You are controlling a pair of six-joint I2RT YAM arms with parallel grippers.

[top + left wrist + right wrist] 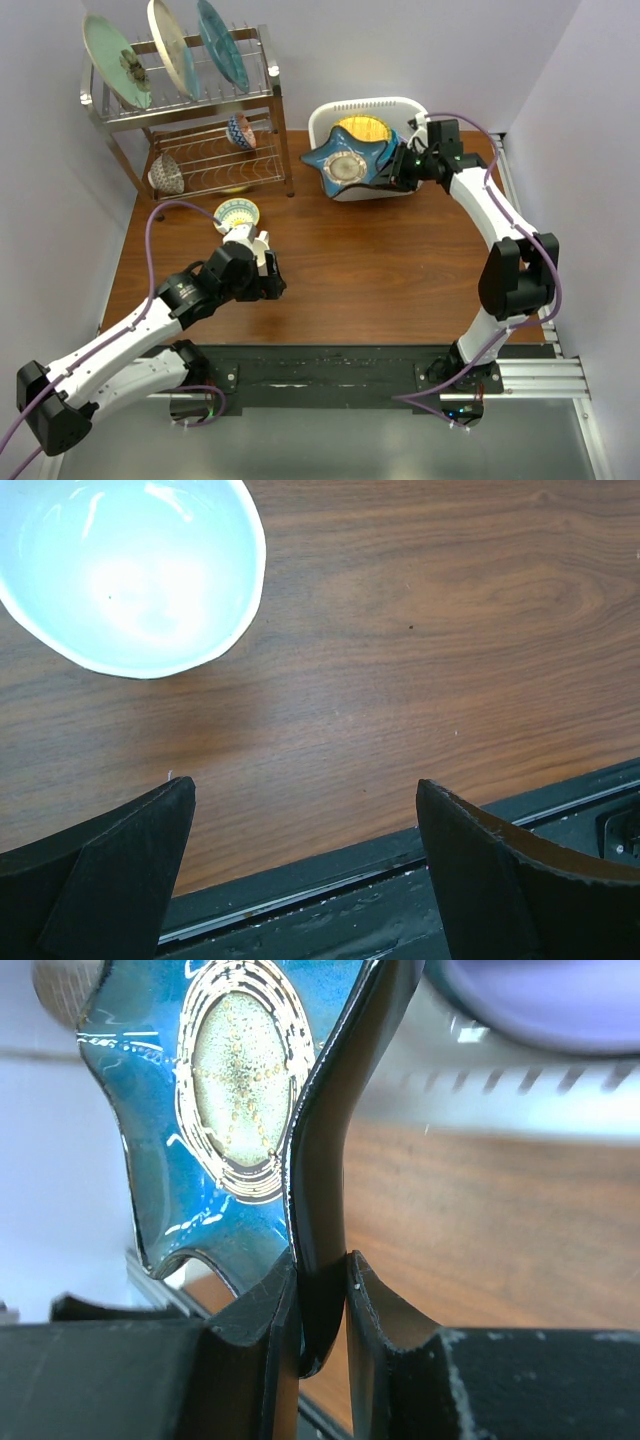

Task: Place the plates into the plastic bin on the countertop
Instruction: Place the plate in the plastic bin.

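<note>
Jaws clamped on the star plate, right gripper stretches over the bin; left gripper gapes.

Open wood at centre: the middle of the countertop lies bare between my two arms, from its black front edge toward the back. My left gripper, jaws spread wide, hangs over that bare stretch, with a small patterned bowl just beyond it. The steel dish rack fills the far-left corner, with upright plates on its top tier and bowls below. At the back, the plastic bin is partly blocked: the teal star-shaped plate, pinched at its edge in my right gripper, covers the front-left rim, and an amber plate lies inside. Walls close in left, back and right.
</note>
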